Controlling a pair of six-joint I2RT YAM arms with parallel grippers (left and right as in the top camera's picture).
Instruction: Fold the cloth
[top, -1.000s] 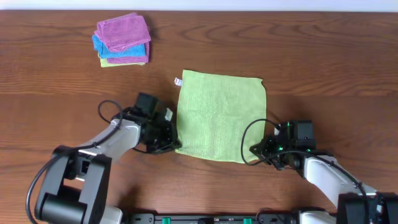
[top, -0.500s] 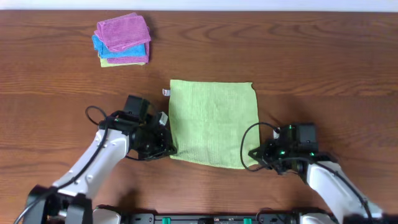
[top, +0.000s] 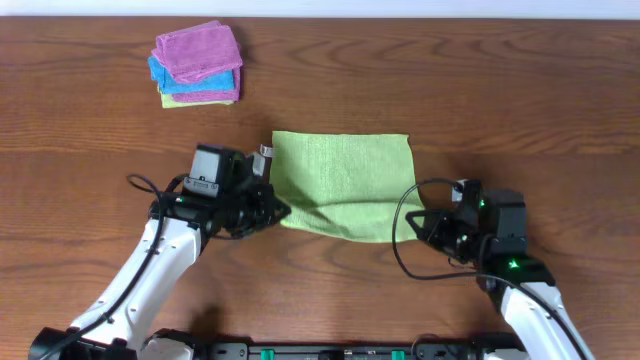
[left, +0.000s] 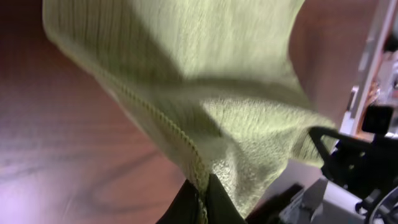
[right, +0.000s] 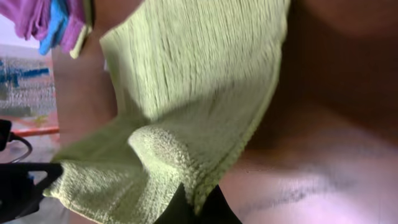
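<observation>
While the green cloth (top: 340, 185) hangs by its two near corners, its far half lies flat on the table (top: 520, 90) beyond both claws. The near hem is lifted and curls between them. The left claw (top: 275, 212) is clamped on the left near corner, and its wrist view shows the stitched hem running straight down into the closed fingertips (left: 202, 202). The right claw (top: 418, 225) is likewise clamped on the right near corner, with fabric bunched just above its tips (right: 198, 202).

The step in hand looks like carrying the near edge over to the far edge. To do it well, both claws should travel forward at the same pace and height. They should hold the span between them taut enough that the sagging middle does not wrinkle, and they should lower onto the far corners before letting go.

As it lies, the cloth's long axis runs from one claw to the other, its small tag (top: 263, 150) just ahead of the left claw. A stack of folded cloths (top: 198, 65) sits well beyond the left claw.
</observation>
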